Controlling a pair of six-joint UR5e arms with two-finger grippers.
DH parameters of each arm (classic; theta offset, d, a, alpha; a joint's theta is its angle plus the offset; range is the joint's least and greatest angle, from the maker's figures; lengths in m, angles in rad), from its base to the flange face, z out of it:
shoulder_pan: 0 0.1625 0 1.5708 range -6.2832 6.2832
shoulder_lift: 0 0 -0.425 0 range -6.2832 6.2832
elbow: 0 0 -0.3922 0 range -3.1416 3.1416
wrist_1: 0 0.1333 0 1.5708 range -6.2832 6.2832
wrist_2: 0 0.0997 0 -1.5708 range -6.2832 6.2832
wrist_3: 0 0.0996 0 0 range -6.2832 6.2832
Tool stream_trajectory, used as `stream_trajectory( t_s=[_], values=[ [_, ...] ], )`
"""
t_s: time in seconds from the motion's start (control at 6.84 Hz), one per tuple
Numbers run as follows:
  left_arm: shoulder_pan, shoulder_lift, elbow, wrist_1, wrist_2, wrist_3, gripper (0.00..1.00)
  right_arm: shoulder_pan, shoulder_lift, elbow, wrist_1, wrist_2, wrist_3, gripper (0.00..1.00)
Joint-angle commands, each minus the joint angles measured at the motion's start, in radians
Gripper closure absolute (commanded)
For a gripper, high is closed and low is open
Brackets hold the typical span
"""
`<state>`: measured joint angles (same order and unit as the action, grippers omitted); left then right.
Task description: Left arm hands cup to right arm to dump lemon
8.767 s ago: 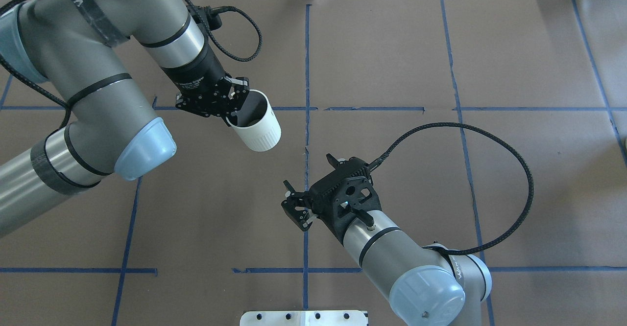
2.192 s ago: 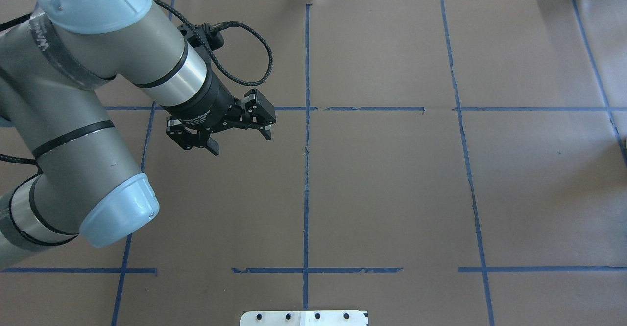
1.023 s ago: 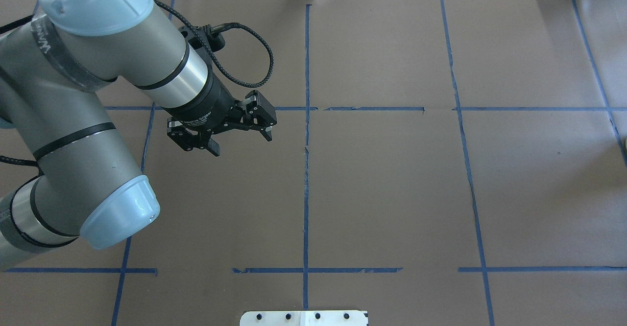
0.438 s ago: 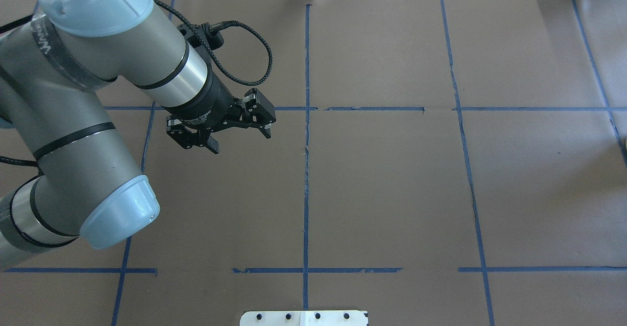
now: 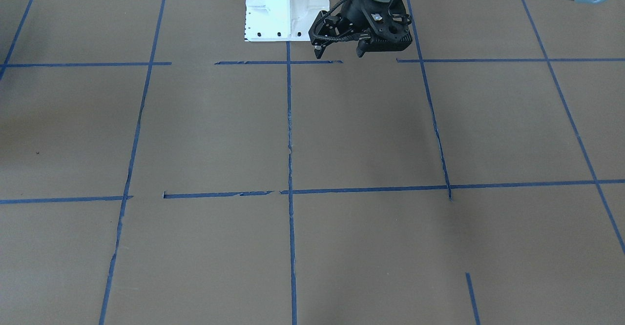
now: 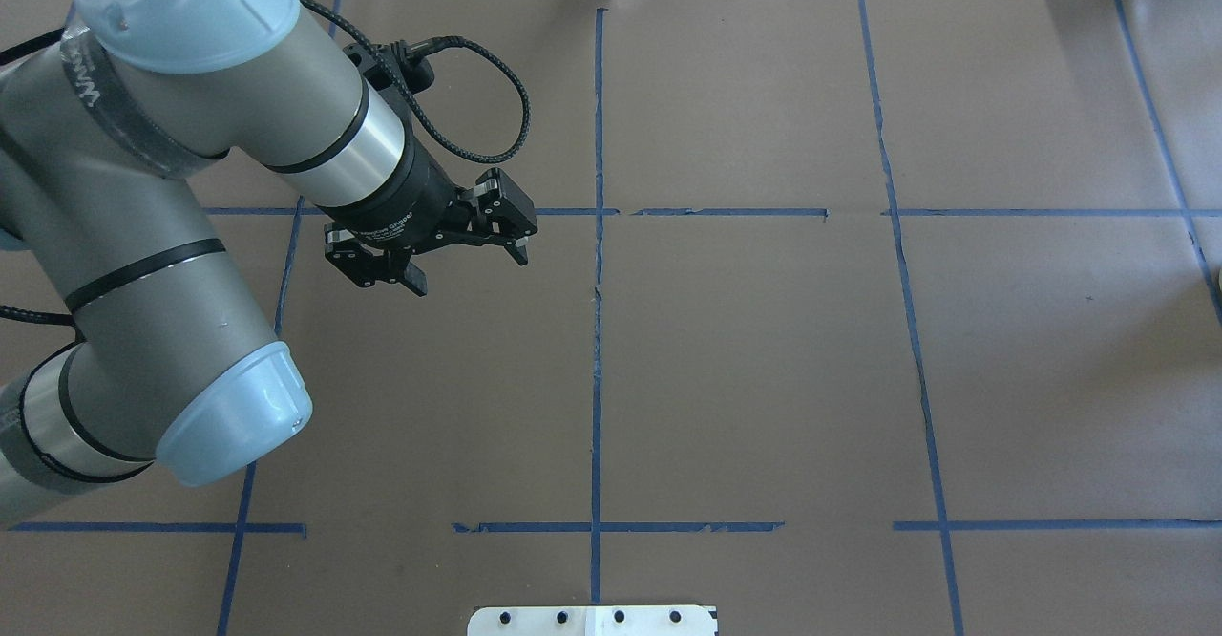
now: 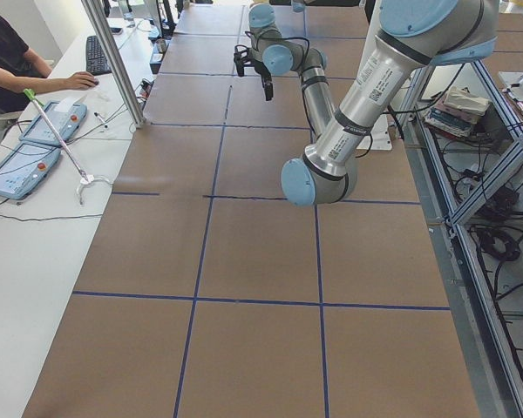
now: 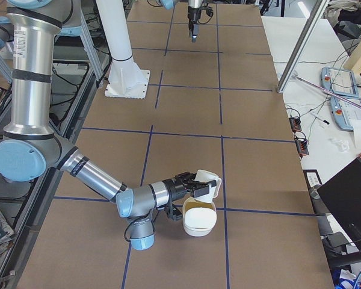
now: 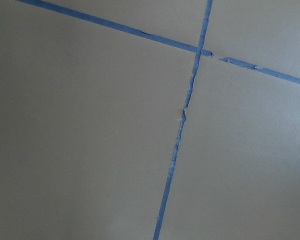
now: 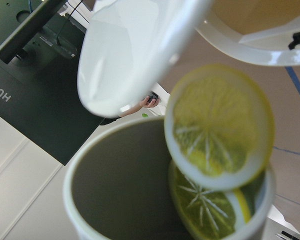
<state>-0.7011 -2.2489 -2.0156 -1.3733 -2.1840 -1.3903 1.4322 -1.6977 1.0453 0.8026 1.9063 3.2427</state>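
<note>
Tips cup, lower centre, to shed lemon; cannot tell right gripper's bite; holds left gripper spread, clear.

The white cup is tilted at the jaws of the right gripper; two yellow lemon slices lie at its grey mouth.
</note>
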Motion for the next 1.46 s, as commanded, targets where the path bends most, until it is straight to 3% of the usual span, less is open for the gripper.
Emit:
stream_trajectory(
  t_s=[0.0,0.29,0.58,0.73,1.02,1.32],
  values=[
    [0.000,0.000,0.000,0.000,0.016,-0.004,0.00,0.024,-0.005,0.007,0.042,0.008,0.127,0.90],
    [0.000,0.000,0.000,0.000,0.035,-0.006,0.00,0.017,0.001,0.054,0.046,0.014,0.129,0.95],
    [0.009,0.000,0.000,0.000,0.035,-0.006,0.00,0.020,0.001,0.140,-0.023,0.060,0.117,1.00],
    [0.009,0.000,0.000,0.000,0.036,-0.006,0.00,0.017,0.001,0.201,-0.098,0.097,0.051,1.00],
    [0.009,0.002,0.000,0.000,0.035,-0.006,0.00,0.005,0.000,0.379,-0.372,0.146,-0.176,1.00],
    [0.009,0.002,0.000,0.000,0.035,-0.006,0.00,-0.061,0.054,0.397,-0.491,0.122,-0.448,0.99]
  ],
)
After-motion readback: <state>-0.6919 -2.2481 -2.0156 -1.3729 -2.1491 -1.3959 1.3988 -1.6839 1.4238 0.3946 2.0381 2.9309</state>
